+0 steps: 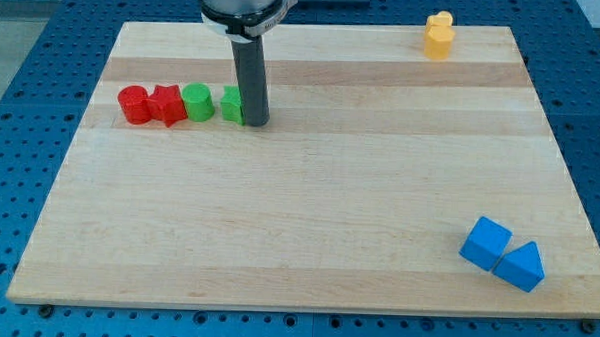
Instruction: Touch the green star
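Green star (230, 104) is seen at the right end of a row near the upper left of the wooden board (308, 239), partly hidden by the rod, so its shape is barely made out. Contact appears already made: my tip (256, 123) is pressed against its right side, and nothing is gripped, since only a bare rod is carried. Any further push is best kept slight, so that the green cylinder (196, 102), red star (166, 105) and red cylinder (134, 104) are not disturbed.
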Controlling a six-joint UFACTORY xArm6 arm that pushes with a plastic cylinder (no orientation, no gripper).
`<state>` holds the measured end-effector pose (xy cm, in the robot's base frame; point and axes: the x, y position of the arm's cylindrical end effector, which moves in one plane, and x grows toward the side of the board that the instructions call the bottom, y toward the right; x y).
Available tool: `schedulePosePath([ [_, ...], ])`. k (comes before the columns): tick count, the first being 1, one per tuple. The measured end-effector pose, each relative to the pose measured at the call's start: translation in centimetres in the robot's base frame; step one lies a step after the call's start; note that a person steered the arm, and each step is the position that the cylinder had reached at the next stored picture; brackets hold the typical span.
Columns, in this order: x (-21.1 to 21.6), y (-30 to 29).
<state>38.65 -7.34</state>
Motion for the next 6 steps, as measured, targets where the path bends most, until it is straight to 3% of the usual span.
schedulePosePath([
  [2, -1.1, 3.3],
  [3, -4.9, 3.2],
  [4, -6.6, 1.0],
  [6, -4.4, -3.8],
])
